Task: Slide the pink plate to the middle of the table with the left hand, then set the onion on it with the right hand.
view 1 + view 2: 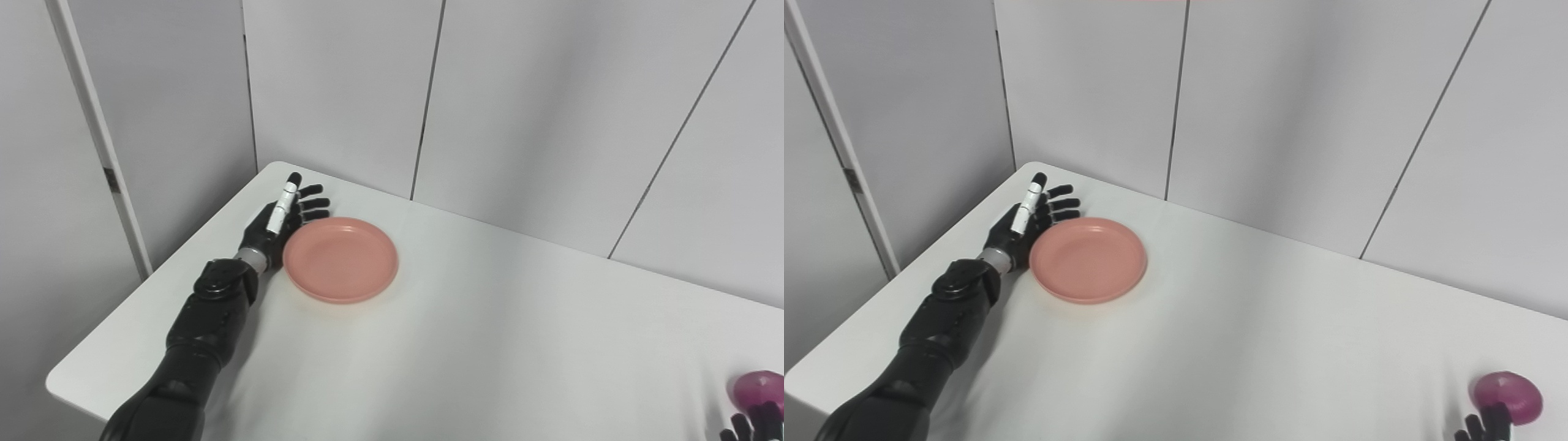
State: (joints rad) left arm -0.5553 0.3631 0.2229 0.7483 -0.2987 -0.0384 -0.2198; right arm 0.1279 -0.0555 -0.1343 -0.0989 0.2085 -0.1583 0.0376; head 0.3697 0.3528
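At table's far-left corner: left hand (pixel 283 222), fingers spread, empty, against pink plate (pixel 340 259) left rim; table middle lies rightward. Right hand (pixel 1482 427) beside onion (pixel 1508 397), grip unclear.

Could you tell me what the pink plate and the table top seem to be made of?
The pink plate looks like moulded plastic: uniform matte colour, soft sheen, rounded rim. The table has a smooth white surface with rounded corners, probably laminate or painted board; I cannot tell which.

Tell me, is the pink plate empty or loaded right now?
Empty. The pink plate shows only its bare inner surface, and the onion sits far off near the table's right front, by the right hand.
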